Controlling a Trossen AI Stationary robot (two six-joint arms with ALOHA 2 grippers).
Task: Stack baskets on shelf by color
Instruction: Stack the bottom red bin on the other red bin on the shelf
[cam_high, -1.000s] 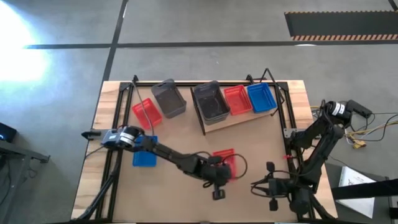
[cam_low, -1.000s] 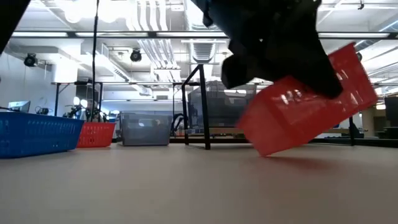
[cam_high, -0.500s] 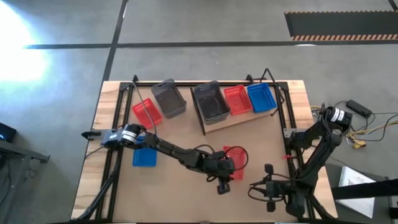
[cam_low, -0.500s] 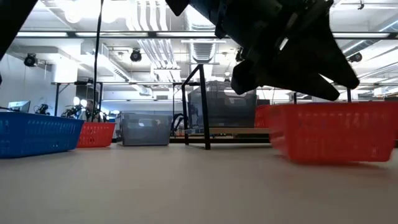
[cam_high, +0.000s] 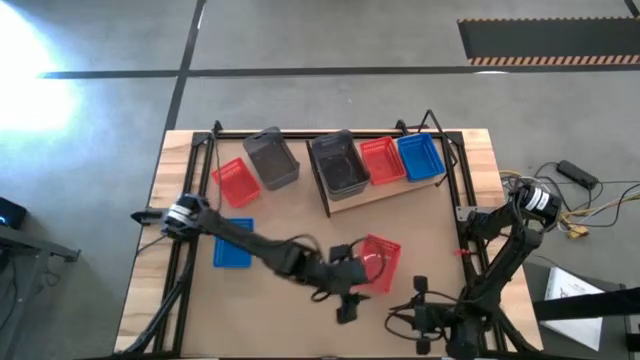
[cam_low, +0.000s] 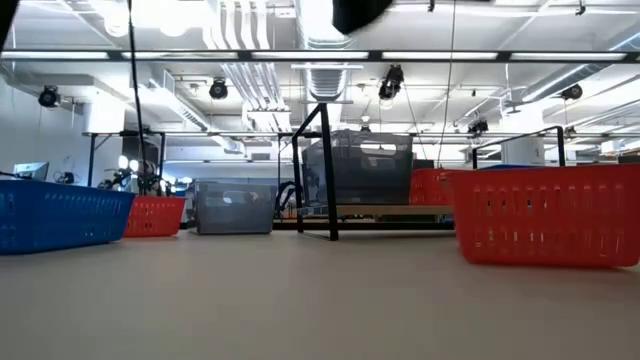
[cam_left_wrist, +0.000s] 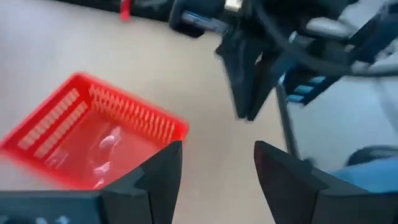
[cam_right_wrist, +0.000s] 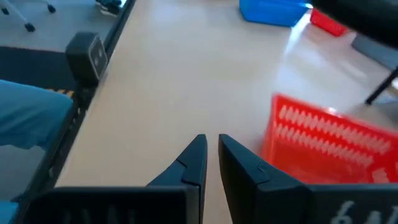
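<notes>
A red basket (cam_high: 376, 263) stands upright on its bottom on the table, right of centre; it also shows in the low view (cam_low: 545, 215). My left gripper (cam_high: 345, 303) hovers open just on its near side, touching nothing (cam_left_wrist: 217, 168). My right gripper (cam_high: 408, 316) waits shut near the front edge (cam_right_wrist: 211, 152). On the shelf (cam_high: 390, 190) at the back stand a dark grey basket (cam_high: 338, 165), a red basket (cam_high: 381, 160) and a blue basket (cam_high: 420, 156).
On the table's left half sit a dark grey basket (cam_high: 271, 157), a red basket (cam_high: 236, 182) and a blue basket (cam_high: 233, 243). Black frame rails run along both table sides. Bare tabletop lies between the baskets and the front edge.
My left gripper has set the red basket down, let go of it and risen out of the low view. The basket hung tilted a second ago; it now rests flat on the table, a little farther toward the right edge. My right gripper has drifted slightly left.
</notes>
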